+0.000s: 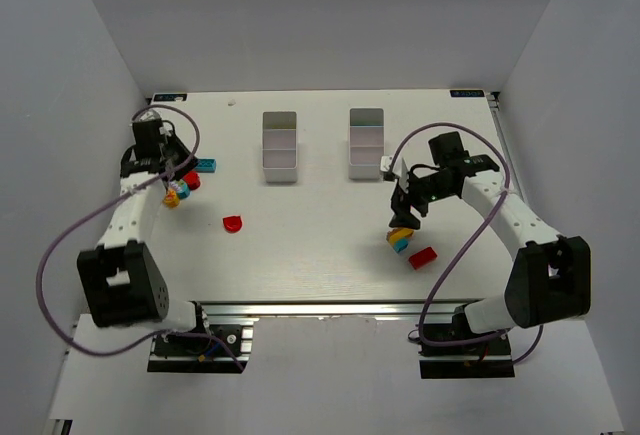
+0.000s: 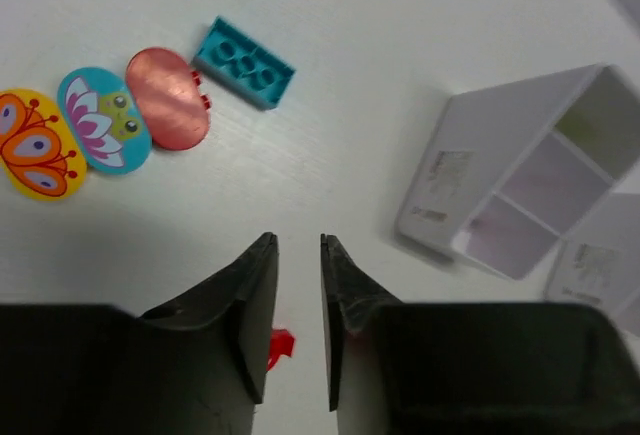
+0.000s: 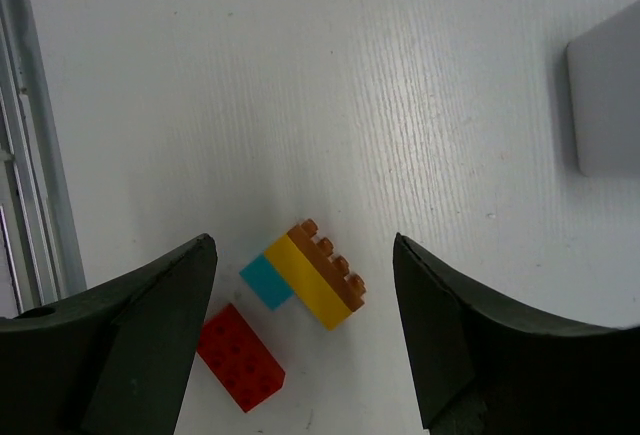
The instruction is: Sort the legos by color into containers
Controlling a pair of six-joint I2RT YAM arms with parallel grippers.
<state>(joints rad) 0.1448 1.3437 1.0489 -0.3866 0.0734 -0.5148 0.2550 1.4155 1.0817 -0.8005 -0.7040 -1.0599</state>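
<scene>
In the left wrist view my left gripper (image 2: 297, 240) hangs over bare table, its jaws a narrow gap apart with nothing between them. Ahead of it lie a teal lego brick (image 2: 243, 62), a rounded red lego (image 2: 168, 97) and two printed oval pieces, blue (image 2: 100, 120) and yellow (image 2: 35, 145). A scrap of red (image 2: 280, 345) shows low behind the fingers. My right gripper (image 3: 302, 245) is open wide above a stacked orange, yellow and blue lego (image 3: 315, 275), with a red brick (image 3: 240, 357) beside it. The two white containers (image 1: 280, 175) (image 1: 367, 173) stand at the back.
Another rounded red lego (image 1: 232, 223) lies alone left of the table's middle. One container's outer wall (image 2: 440, 195) is close on the right in the left wrist view. The metal rail (image 3: 35, 155) marks the table's front edge. White walls enclose the table.
</scene>
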